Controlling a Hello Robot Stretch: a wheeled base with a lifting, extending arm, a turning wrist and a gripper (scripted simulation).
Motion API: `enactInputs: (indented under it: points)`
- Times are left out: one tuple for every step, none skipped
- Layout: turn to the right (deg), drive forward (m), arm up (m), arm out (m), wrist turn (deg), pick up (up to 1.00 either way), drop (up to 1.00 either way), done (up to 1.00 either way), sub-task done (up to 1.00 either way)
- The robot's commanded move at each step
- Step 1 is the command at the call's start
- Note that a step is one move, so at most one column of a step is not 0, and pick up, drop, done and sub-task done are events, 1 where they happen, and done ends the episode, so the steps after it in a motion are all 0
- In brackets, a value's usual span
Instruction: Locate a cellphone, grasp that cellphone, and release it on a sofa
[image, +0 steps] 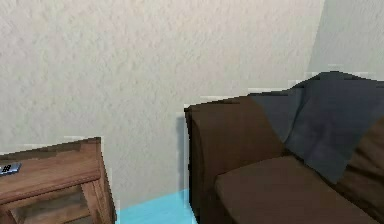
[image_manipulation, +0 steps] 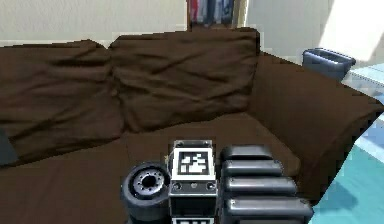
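A dark brown sofa (image: 262, 150) stands against the wall on the forward view's right, with a dark grey blanket (image: 328, 115) draped over its back. In the arm side view the same sofa (image_manipulation: 190, 75) spans the picture with two plump back cushions. The arm's dark bar rises from the bottom edge over the seat, with a white marker square (image_manipulation: 195, 166) on it. Left of that sits the gripper (image_manipulation: 147, 190), its round dark body low over the seat cushion. I cannot tell whether it holds anything. A small flat grey thing (image: 9, 169) lies on a wooden table at the forward view's left edge.
The wooden table (image: 60, 180) stands at the forward view's lower left, near the sofa's armrest, with pale blue floor (image: 155, 210) between them. A dark blue bin (image_manipulation: 328, 62) stands beyond the sofa's right arm. Books (image_manipulation: 212, 12) show above the sofa back.
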Motion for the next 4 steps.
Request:
enactInputs:
  points:
    - [0.0, 0.0, 0.0, 0.48, 0.0, 0.0, 0.0, 0.0, 0.0]
    - [0.0, 0.0, 0.0, 0.0, 39.0, 0.0, 0.0, 0.0, 0.0]
    - [0.0, 0.0, -0.24, 0.0, 0.0, 0.0, 0.0, 0.0, 0.0]
    - [0.0, 0.0, -0.32, 0.0, 0.0, 0.0, 0.0, 0.0, 0.0]
